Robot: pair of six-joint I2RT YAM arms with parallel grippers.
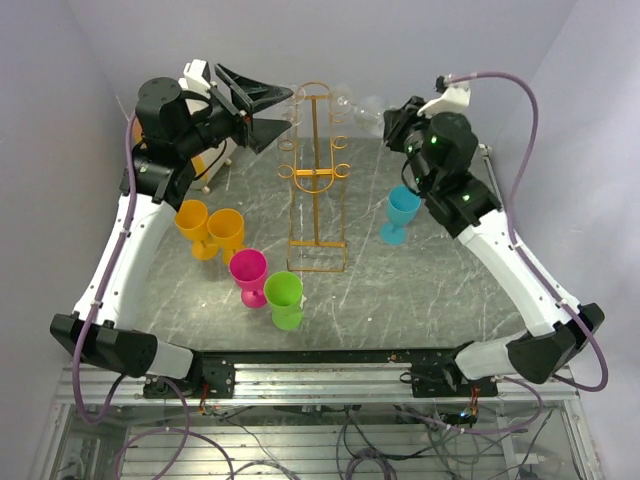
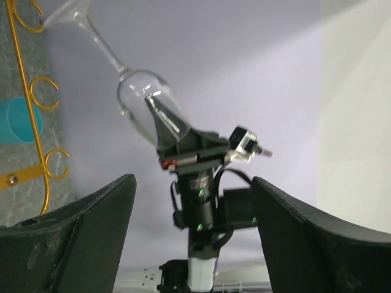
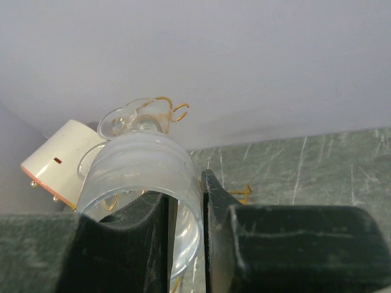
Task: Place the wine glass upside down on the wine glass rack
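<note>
On the grey marbled table (image 1: 430,290), nearest the arm bases, a green cup (image 1: 285,299) stands touching a pink cup (image 1: 249,274). Behind them to the left is a pair of orange cups (image 1: 210,228), side by side. A blue cup (image 1: 403,213) stands alone to the right, below the right arm. Between these groups stands the wine glass rack (image 1: 318,185), upright on its rectangular wire base, with clear glassware on its upper left hooks. Further back, the left gripper (image 1: 278,110) hovers just left of the rack top, jaws spread wide and holding nothing. The right gripper (image 1: 390,118) is clamped on the wine glass (image 1: 355,105), with one finger inside the bowl and one outside, pinching the wall at the rim. The glass is clear and intact. It is held aloft just right of the rack top and tilted, with its foot toward the upper hooks; whether they touch cannot be determined. A cream drum (image 3: 58,152) lies at the far left, behind the left arm.
</note>
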